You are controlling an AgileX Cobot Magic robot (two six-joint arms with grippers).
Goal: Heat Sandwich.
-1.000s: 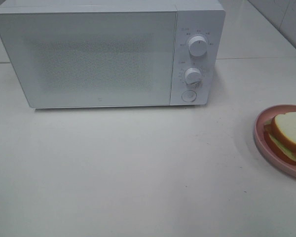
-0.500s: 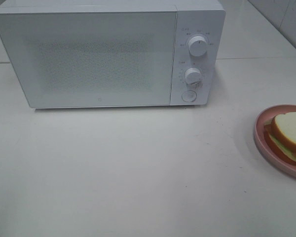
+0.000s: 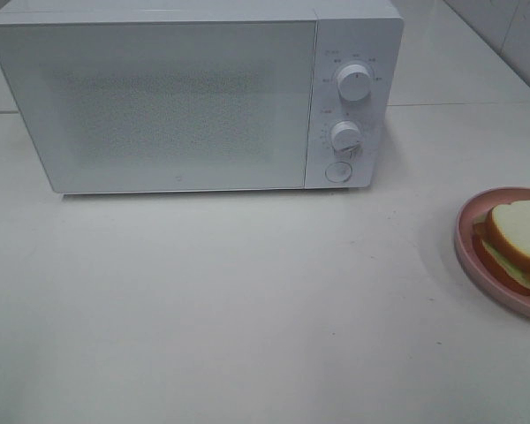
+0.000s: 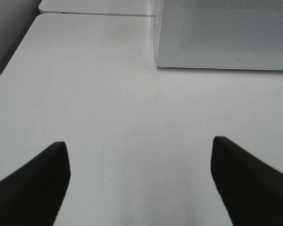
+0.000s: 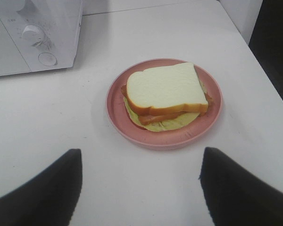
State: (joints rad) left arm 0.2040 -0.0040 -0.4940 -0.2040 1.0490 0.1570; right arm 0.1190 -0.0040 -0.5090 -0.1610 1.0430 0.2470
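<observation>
The sandwich (image 3: 518, 240) (image 5: 165, 94), white bread with an orange-brown crust and pale filling, lies on a round pink plate (image 3: 466, 252) (image 5: 118, 113) at the table's right edge. A white microwave (image 3: 185, 97) (image 5: 19, 42) stands at the back with its door shut. My right gripper (image 5: 139, 162) is open, hovering over the table just short of the plate, with nothing between its fingers. My left gripper (image 4: 139, 153) is open too, over bare table in front of the microwave's (image 4: 226, 37) left corner. Neither gripper shows in the exterior view.
Two round knobs (image 3: 354, 81) and a round button (image 3: 337, 172) sit on the microwave's right panel. The table's right edge (image 5: 269, 80) runs close behind the plate. A seam (image 4: 99, 14) divides this table from another behind it.
</observation>
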